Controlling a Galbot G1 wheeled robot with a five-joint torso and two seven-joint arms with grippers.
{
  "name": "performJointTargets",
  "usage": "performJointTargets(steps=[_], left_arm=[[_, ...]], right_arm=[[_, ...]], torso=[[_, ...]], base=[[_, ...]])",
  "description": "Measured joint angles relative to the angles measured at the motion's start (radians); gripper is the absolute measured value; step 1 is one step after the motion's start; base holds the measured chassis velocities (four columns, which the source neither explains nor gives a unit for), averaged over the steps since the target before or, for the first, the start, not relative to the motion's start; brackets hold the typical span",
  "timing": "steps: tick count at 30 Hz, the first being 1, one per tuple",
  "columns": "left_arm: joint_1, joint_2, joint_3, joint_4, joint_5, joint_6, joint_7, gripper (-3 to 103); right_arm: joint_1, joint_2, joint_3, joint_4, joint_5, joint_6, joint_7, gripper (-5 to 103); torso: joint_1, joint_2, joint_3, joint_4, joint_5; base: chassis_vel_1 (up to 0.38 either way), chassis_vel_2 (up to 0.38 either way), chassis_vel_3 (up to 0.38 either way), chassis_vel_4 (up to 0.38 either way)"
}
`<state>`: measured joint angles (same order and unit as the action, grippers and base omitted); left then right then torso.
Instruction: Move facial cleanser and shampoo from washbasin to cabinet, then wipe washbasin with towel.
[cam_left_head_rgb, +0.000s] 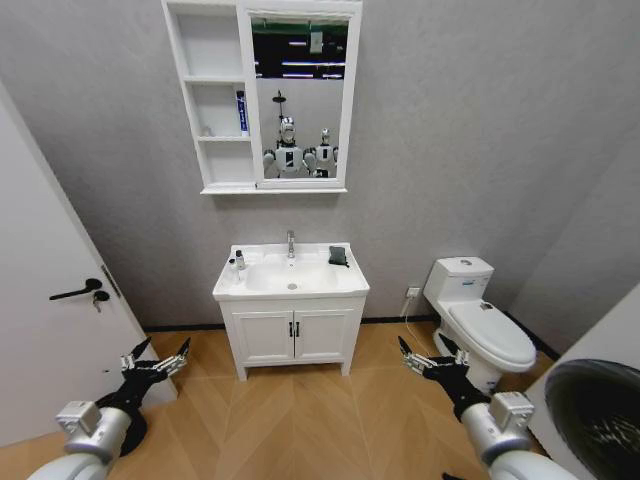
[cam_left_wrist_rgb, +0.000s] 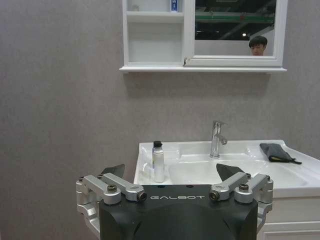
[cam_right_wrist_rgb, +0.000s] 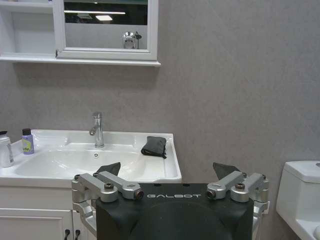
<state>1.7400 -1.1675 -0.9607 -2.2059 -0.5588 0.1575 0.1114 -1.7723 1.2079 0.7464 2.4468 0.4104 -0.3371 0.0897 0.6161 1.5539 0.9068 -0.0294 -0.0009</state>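
Both bottles (cam_left_head_rgb: 238, 262) stand on the washbasin (cam_left_head_rgb: 290, 290) rim's left corner: light, rigid, probably slick; take each mid-body. Left gripper (cam_left_head_rgb: 157, 362) and right gripper (cam_left_head_rgb: 430, 358) hang wide, well short.

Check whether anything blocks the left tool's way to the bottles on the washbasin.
Nothing visible does. The open left tool hangs low over bare wooden floor, well short of the white ceramic washbasin. The white bottle with black cap stands on its left rim, a small purple bottle beside it, both unobstructed from the front.
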Motion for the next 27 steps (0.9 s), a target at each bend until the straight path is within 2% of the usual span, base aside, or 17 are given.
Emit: performJointTargets(steps=[1,4,7,9,10,11,13,14,16,17,19,20,22,27], left_arm=[[0.003,-0.003,0.001,0.000,0.003,-0.001,0.000,100],[0.010,-0.012,0.003,-0.001,0.012,-0.006,0.005,100],[0.014,-0.018,0.003,-0.001,0.015,-0.008,0.008,100],[0.016,-0.020,0.003,-0.001,0.016,-0.009,0.009,100],[0.017,-0.023,0.004,0.000,0.018,-0.010,0.009,100],[0.017,-0.025,0.004,0.002,0.019,-0.010,0.009,100],[0.017,-0.027,0.005,0.002,0.021,-0.011,0.009,100],[0.016,-0.030,0.008,0.003,0.022,-0.011,0.009,100],[0.015,-0.033,0.010,0.003,0.023,-0.011,0.009,100],[0.015,-0.038,0.013,0.003,0.026,-0.011,0.009,100],[0.016,-0.043,0.015,-0.001,0.031,-0.011,0.009,100],[0.017,-0.052,0.021,-0.004,0.039,-0.011,0.011,100],[0.009,-0.067,0.034,-0.001,0.053,-0.019,0.005,100],[-0.028,-0.073,0.057,0.030,0.073,-0.022,-0.012,100]], right_arm=[[-0.001,0.002,-0.001,-0.002,-0.003,0.001,-0.001,100],[-0.004,0.008,-0.006,-0.007,-0.014,0.008,-0.005,100],[-0.007,0.010,-0.010,-0.010,-0.022,0.010,-0.009,100],[-0.008,0.010,-0.012,-0.010,-0.024,0.010,-0.010,100],[-0.008,0.011,-0.015,-0.010,-0.030,0.010,-0.010,100],[-0.008,0.011,-0.016,-0.012,-0.035,0.010,-0.010,100],[-0.007,0.011,-0.018,-0.013,-0.037,0.009,-0.009,100],[-0.008,0.010,-0.019,-0.013,-0.037,0.007,-0.013,100],[-0.011,0.009,-0.016,-0.013,-0.037,0.004,-0.027,100],[-0.011,0.008,-0.015,-0.014,-0.038,0.002,-0.033,100],[-0.010,0.006,-0.015,-0.015,-0.036,0.002,-0.034,100],[-0.008,0.005,-0.015,-0.018,-0.034,0.002,-0.033,100],[-0.002,0.000,-0.016,-0.028,-0.031,0.003,-0.023,100],[-0.001,-0.009,-0.018,-0.032,-0.019,0.004,-0.006,100]], torso=[[0.000,0.000,0.000,0.0008,0.0014],[0.000,0.000,0.000,0.0001,0.0001],[0.000,0.000,0.000,0.0006,0.0017],[-0.001,0.000,0.000,0.0004,0.0011],[0.000,0.000,0.000,0.0001,-0.0003],[0.000,0.000,0.000,0.0009,0.0014],[0.000,0.000,0.000,0.0006,0.0021],[-0.001,0.000,-0.001,0.0004,0.0001],[0.000,0.000,0.000,0.0000,-0.0004],[0.000,0.000,0.000,0.0006,0.0016],[0.000,0.000,0.000,0.0008,0.0020],[0.001,0.000,0.000,0.0003,-0.0001],[0.001,0.000,0.000,0.0009,0.0016],[0.000,0.000,0.000,-0.0001,0.0006]], base=[[-0.340,0.374,0.328,-0.344],[-0.367,0.374,0.356,-0.364],[-0.353,0.357,0.371,-0.380],[-0.369,0.369,0.353,-0.368],[-0.339,0.339,0.353,-0.348],[-0.339,0.366,0.322,-0.348],[-0.326,0.366,0.366,-0.345],[-0.364,0.350,0.366,-0.339],[-0.302,0.342,0.339,-0.339],[-0.302,0.342,0.264,-0.301],[-0.292,0.319,0.264,-0.245],[-0.292,0.203,0.239,-0.245],[-0.181,0.156,0.113,-0.064],[-0.043,0.069,0.003,0.000]])
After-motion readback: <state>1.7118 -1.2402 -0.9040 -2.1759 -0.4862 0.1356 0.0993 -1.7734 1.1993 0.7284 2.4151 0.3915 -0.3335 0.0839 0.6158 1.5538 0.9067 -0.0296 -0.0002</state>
